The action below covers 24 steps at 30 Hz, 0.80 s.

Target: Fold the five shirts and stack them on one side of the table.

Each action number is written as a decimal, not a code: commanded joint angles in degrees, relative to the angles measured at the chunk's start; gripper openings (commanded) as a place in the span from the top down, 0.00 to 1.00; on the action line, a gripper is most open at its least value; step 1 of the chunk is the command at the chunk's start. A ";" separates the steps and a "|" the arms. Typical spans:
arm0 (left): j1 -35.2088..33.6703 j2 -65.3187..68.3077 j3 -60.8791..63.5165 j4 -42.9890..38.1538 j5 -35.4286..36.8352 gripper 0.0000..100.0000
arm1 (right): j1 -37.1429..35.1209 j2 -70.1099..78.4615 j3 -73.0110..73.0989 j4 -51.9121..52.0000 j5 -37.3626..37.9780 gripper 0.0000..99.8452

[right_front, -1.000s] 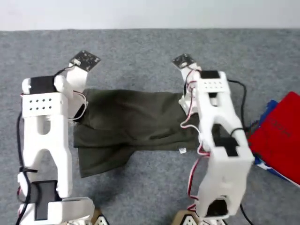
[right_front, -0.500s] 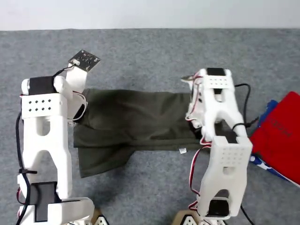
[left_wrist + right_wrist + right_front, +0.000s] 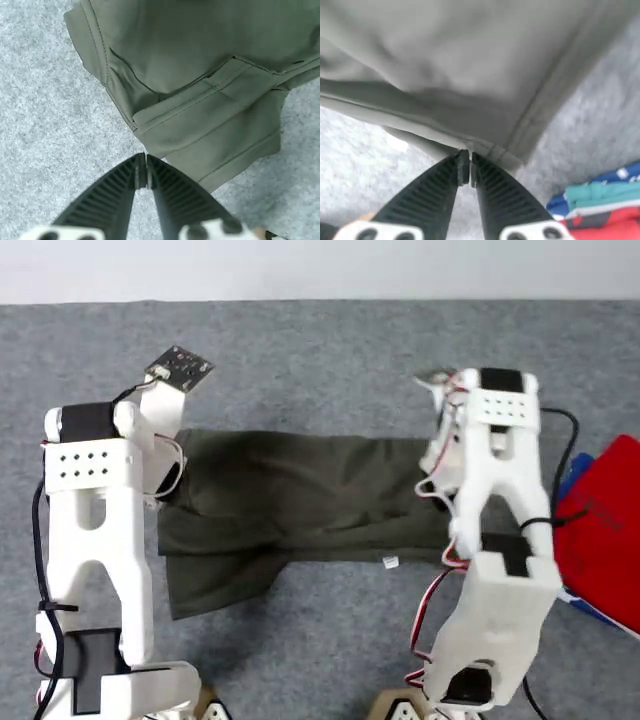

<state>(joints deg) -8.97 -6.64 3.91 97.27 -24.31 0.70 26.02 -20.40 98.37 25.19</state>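
Shirt of olive-green cloth (image 3: pixel 300 500) lies spread across the middle of the grey, carpet-like table (image 3: pixel 330 350), stretched sideways between the 2 white arms, with 1 lower flap trailing toward the near edge on the left arm's side and a small white tag (image 3: pixel 390 561) showing at its near hem. The left arm (image 3: pixel 95 520) stands over the shirt's left end; its wrist view shows the left gripper (image 3: pixel 141 170) with both ribbed jaws pressed together, tips right at the edge of a stitched, folded hem, and no cloth is nipped between them. The right arm (image 3: pixel 495 520) stands over the shirt's right end. The right gripper (image 3: pixel 466 167) is likewise clamped tight, its tips meeting over the seamed edge of the shirt, where the fabric lies loose, not pinched. Near that end, at the table's right side, sits a stack of folded shirts (image 3: pixel 605 530): red on top, with blue beneath it, and the right wrist view also shows a teal layer in it.
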 commanded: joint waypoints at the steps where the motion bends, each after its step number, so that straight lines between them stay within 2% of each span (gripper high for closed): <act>1: 1.49 -2.81 -0.22 0.44 0.44 0.99 | -2.59 -2.07 -0.26 -5.05 0.44 0.99; 8: 2.73 -2.90 -0.22 0.62 0.44 0.99 | -2.86 5.58 -0.62 -8.75 -1.23 0.99; 16: 2.73 -2.90 -0.22 0.35 0.44 0.99 | -1.63 4.70 0.26 4.79 -2.29 0.99; 24: 2.46 -2.90 -0.31 0.26 0.35 0.99 | 0.13 -6.29 16.62 4.62 -1.93 0.99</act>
<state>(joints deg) -6.51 -6.64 3.91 97.27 -24.31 0.18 26.11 -8.35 100.48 23.69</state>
